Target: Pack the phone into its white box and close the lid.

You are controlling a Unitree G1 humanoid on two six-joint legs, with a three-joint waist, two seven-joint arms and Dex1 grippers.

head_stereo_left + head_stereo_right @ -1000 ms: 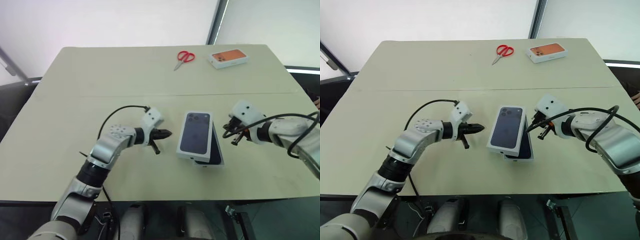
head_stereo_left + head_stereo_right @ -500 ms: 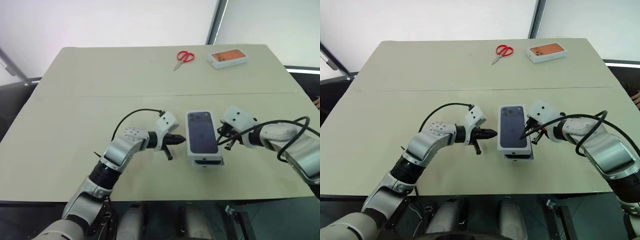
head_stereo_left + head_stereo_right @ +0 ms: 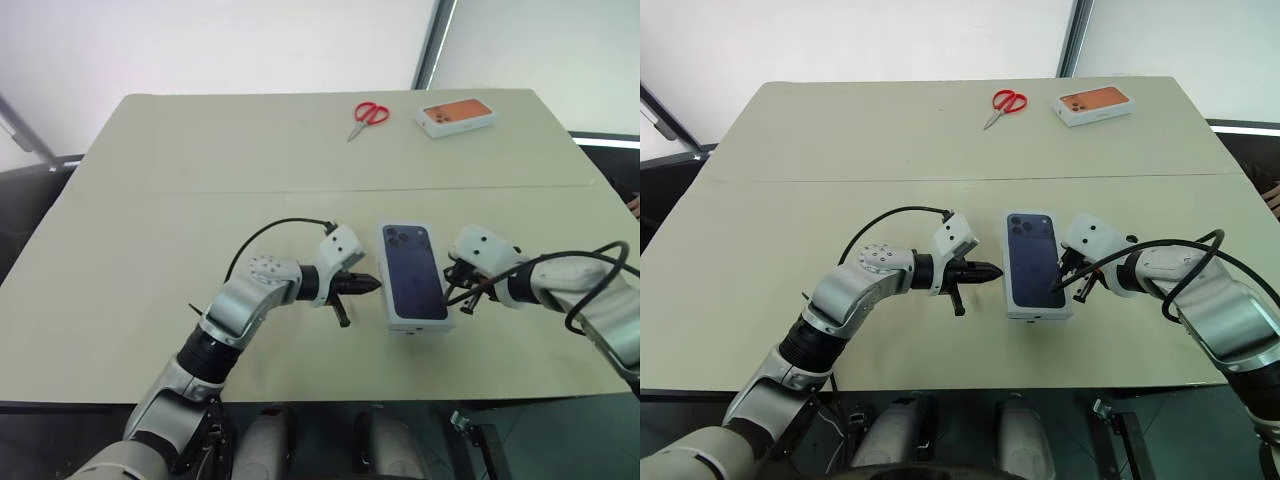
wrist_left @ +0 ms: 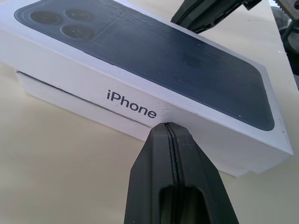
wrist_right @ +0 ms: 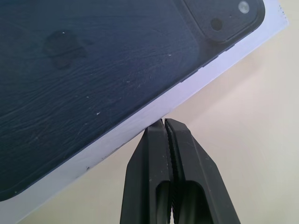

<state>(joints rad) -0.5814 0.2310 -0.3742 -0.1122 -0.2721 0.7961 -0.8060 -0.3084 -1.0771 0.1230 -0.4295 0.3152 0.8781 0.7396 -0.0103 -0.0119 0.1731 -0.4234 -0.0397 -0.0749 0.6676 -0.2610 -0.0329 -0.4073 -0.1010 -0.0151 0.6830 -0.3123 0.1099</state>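
The lid (image 3: 411, 272), white with a dark-blue phone picture on top, lies over the white box (image 4: 70, 99) on the table in front of me. A strip of the box's wall shows under the lid's rim. The phone is hidden. My left gripper (image 3: 372, 284) is shut, and its tip touches the lid's left side by the printed word in the left wrist view (image 4: 170, 127). At the lid's right edge my right gripper (image 3: 1056, 285) is shut too, with its tip against that edge (image 5: 163, 122). Neither gripper holds anything.
Red scissors (image 3: 369, 114) and a white box with an orange phone picture (image 3: 457, 116) lie at the table's far side. A seam (image 3: 200, 190) runs across the table (image 3: 130, 300) behind the grippers. Open tabletop lies to the left and in front.
The lid lay askew over the box and now sits squared over it. My left gripper has moved right up to the lid's side. My right gripper came in against its right edge.
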